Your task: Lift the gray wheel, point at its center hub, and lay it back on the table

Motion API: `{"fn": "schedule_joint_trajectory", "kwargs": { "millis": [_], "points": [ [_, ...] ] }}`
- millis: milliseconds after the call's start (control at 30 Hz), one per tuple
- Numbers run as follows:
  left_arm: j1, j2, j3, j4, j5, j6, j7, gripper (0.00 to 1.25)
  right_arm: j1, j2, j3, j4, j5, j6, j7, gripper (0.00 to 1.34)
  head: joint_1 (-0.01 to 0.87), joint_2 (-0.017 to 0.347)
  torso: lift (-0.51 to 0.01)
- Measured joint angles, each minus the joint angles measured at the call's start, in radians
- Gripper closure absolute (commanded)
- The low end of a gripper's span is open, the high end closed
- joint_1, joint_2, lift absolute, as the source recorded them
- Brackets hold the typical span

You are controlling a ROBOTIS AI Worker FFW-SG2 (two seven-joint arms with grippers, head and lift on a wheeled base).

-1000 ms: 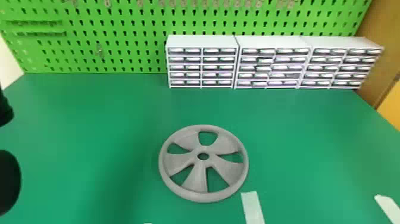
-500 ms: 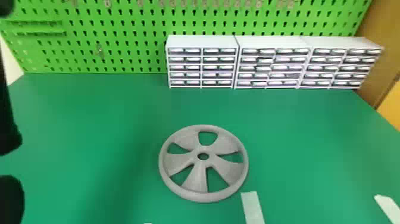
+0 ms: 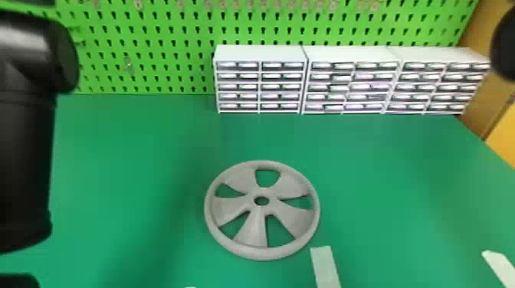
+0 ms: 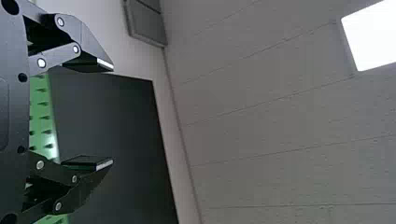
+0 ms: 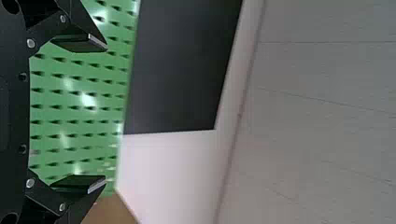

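Gray wheel (image 3: 261, 251) (five-spoked) lies flat on your green table (image 3: 134, 153), near a pale strip (image 3: 325, 266). Your left gripper (image 4: 112, 114) and right gripper (image 5: 106, 112) both stand wide. Beyond the wheel, white drawer cabinets (image 3: 260, 53) line your green pegboard (image 3: 172, 49).

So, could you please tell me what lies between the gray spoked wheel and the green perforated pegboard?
In the head view, the green tabletop and then three white drawer units lie between the gray spoked wheel and the pegboard.
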Motion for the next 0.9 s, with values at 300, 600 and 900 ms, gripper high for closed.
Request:
{"fn": "schedule_joint_trajectory", "kwargs": {
  "millis": [300, 600, 900],
  "points": [
    [0.135, -0.060, 0.016, 0.040, 0.063, 0.024, 0.000, 0.53, 0.136, 0.049, 0.018, 0.043, -0.055, 0.008, 0.000, 0.26, 0.692, 0.048, -0.096],
    [0.271, -0.099, 0.037, 0.060, 0.113, 0.036, -0.018, 0.53, 0.231, 0.071, 0.052, 0.095, -0.077, 0.036, -0.001, 0.26, 0.692, 0.048, -0.096],
    [0.324, -0.150, 0.063, 0.140, 0.135, 0.037, -0.075, 0.53, 0.263, 0.082, 0.061, 0.142, -0.088, 0.078, 0.000, 0.26, 0.692, 0.048, -0.096]
  ]
}}
